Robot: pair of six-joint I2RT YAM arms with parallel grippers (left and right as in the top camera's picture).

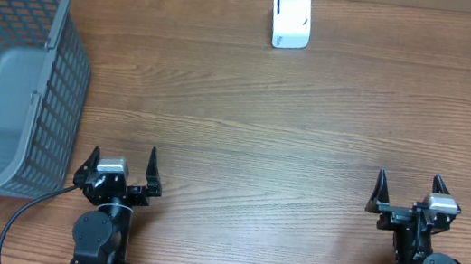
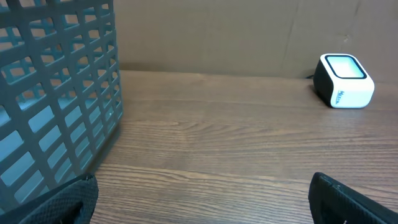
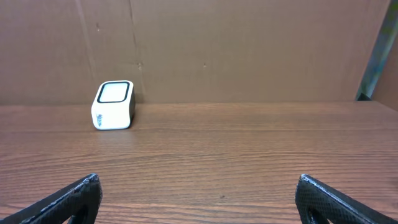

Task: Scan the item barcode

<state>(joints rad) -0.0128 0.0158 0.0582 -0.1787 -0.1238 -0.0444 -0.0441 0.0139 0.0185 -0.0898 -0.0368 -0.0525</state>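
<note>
Left gripper [image 1: 124, 156] and right gripper [image 1: 409, 182] gape; scanner [image 1: 291, 17] stands well beyond

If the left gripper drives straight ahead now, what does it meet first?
Likely nothing: the left gripper points between the grey plastic mesh basket and the white box-shaped scanner, over wooden table to the brown back wall, though the basket sits close.

From high above, my overhead camera looks straight down on the brown wood-grain table [image 1: 262, 136]. My two wrist cameras sit low near its front edge, facing the cardboard back wall [image 3: 249, 50]; all three views share the small white box-shaped scanner [image 1: 291, 17] at the far side.
</note>
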